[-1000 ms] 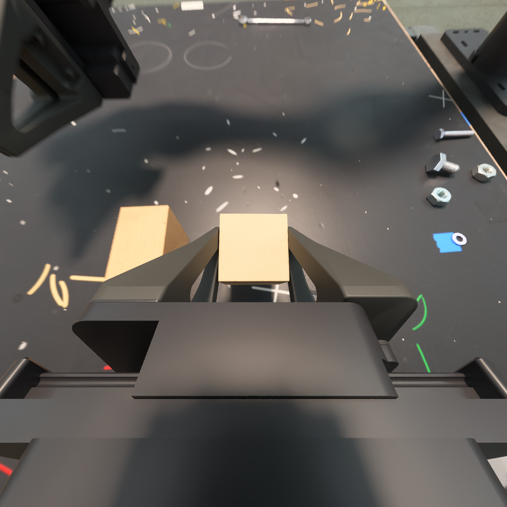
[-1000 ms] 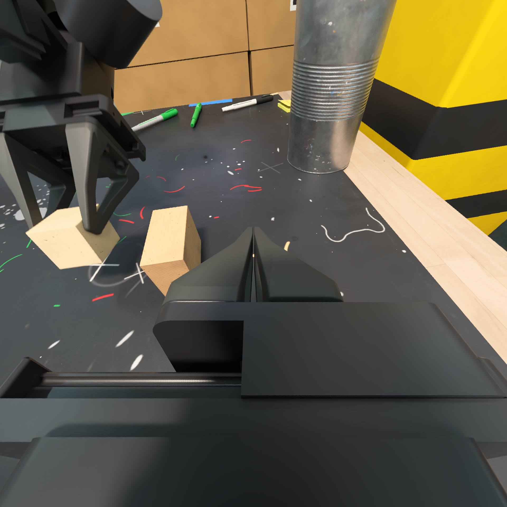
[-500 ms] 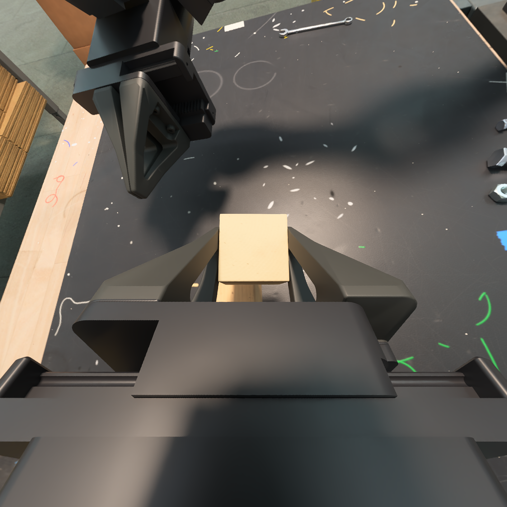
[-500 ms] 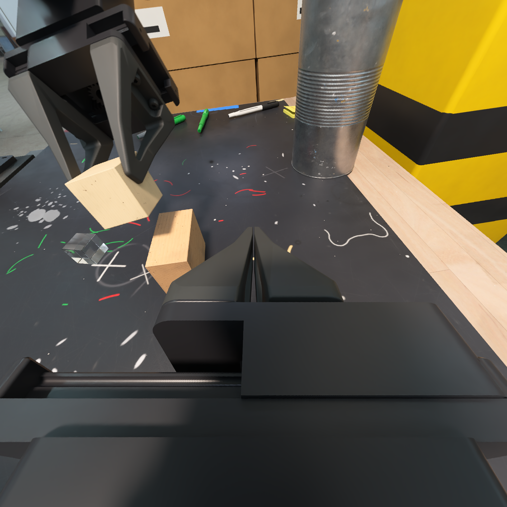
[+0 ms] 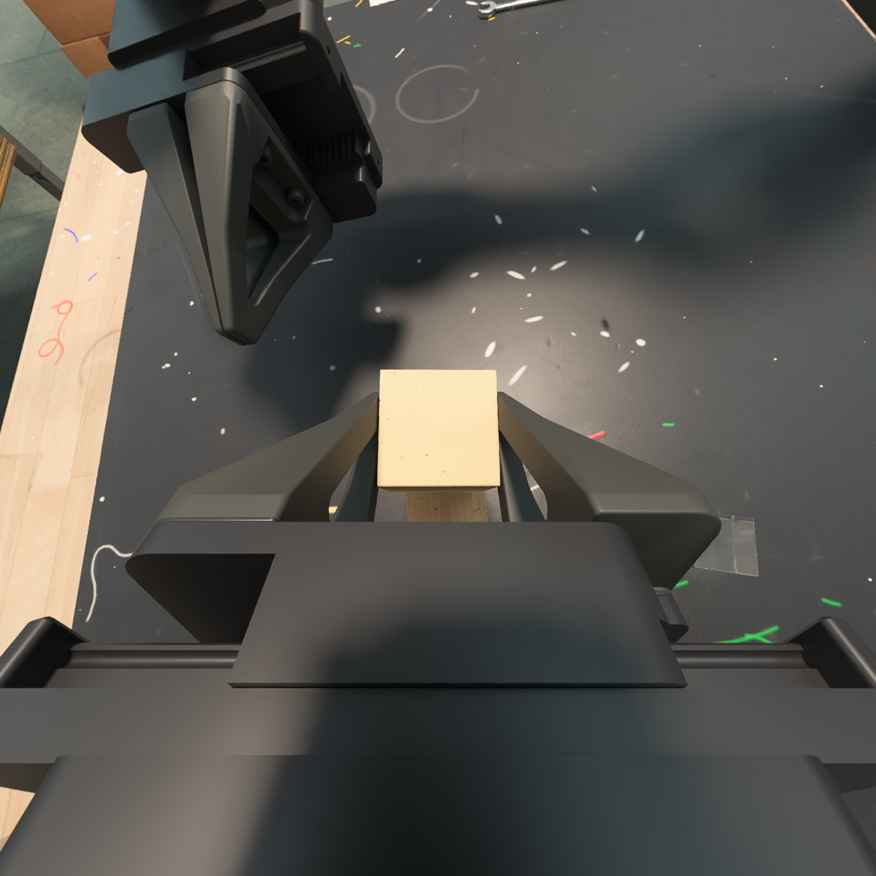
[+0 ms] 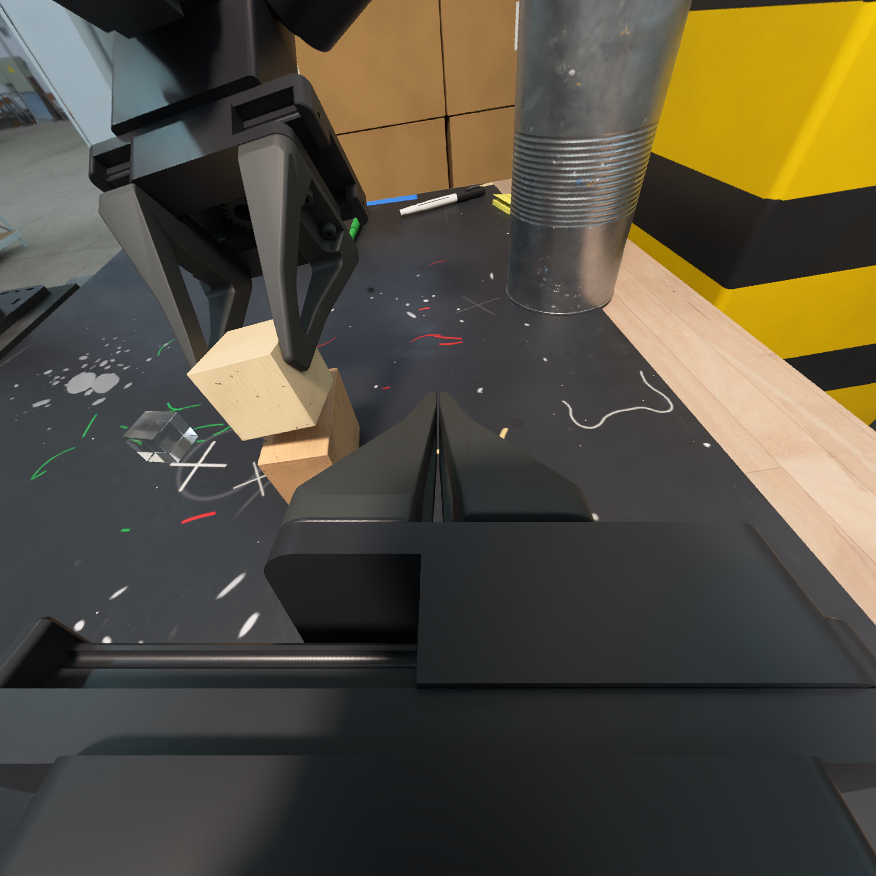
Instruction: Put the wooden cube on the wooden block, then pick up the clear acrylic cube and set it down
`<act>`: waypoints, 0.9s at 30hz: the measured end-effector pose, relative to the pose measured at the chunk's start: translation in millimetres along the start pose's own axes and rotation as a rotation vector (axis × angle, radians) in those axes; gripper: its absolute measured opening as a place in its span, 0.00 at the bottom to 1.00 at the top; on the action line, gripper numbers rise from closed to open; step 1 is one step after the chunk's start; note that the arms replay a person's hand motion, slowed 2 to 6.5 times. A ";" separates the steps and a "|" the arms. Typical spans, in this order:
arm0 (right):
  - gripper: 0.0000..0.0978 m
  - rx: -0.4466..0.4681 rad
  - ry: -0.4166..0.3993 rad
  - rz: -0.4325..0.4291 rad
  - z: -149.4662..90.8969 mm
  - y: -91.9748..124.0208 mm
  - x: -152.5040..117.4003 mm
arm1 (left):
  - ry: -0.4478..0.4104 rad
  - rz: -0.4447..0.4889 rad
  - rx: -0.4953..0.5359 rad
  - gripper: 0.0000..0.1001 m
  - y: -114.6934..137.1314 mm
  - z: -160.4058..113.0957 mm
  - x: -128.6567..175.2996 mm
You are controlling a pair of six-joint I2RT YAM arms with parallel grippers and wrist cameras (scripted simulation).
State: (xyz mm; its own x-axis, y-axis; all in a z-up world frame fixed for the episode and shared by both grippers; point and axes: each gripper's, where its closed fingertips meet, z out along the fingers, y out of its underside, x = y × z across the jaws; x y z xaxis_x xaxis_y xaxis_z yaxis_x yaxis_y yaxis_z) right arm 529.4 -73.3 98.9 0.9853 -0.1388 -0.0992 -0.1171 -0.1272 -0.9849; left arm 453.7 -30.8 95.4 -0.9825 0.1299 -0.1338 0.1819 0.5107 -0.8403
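My left gripper [image 5: 438, 403] is shut on the pale wooden cube [image 5: 438, 429] and holds it directly over the darker wooden block [image 5: 445, 506], whose top shows just under the cube. In the right wrist view the left gripper [image 6: 246, 358] holds the cube [image 6: 260, 384] tilted at the top of the block [image 6: 308, 443]; contact cannot be told. The clear acrylic cube [image 6: 161, 436] sits on the dark table left of the block; it also shows in the left wrist view [image 5: 730, 545]. My right gripper [image 6: 437, 403] is shut and empty, right of the block; it hangs at upper left in the left wrist view [image 5: 239, 334].
A tall metal cylinder [image 6: 576, 189] stands at the back right of the dark table [image 6: 521, 379]. Markers [image 6: 441, 199] lie at the far edge before cardboard boxes [image 6: 393, 85]. A light wooden border [image 6: 758, 403] runs along the right. A wrench [image 5: 512, 5] lies far off.
My left gripper has carried the wooden cube sideways and up from beside the block to just over it. The acrylic cube has come into view. The right gripper stays shut.
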 end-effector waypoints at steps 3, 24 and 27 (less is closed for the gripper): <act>0.01 0.002 -0.003 0.009 -0.3 1.0 0.0 | 0.000 0.005 -0.002 0.39 -0.4 -0.2 0.6; 0.01 -0.008 -0.010 0.022 0.0 2.3 0.5 | 0.029 -0.045 -0.014 0.38 6.2 4.5 -0.1; 0.01 -0.008 -0.011 0.024 0.0 2.4 0.4 | 0.031 -0.052 -0.015 0.38 6.3 4.6 -0.4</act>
State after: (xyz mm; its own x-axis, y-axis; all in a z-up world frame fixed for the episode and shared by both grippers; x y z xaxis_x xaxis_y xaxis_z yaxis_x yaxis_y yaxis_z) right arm 529.5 -73.7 96.5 0.9836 -0.1314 -0.1239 -0.1412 -0.1322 -0.9811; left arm 455.0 -31.5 87.7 -0.9889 0.1291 -0.0736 0.1316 0.5302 -0.8376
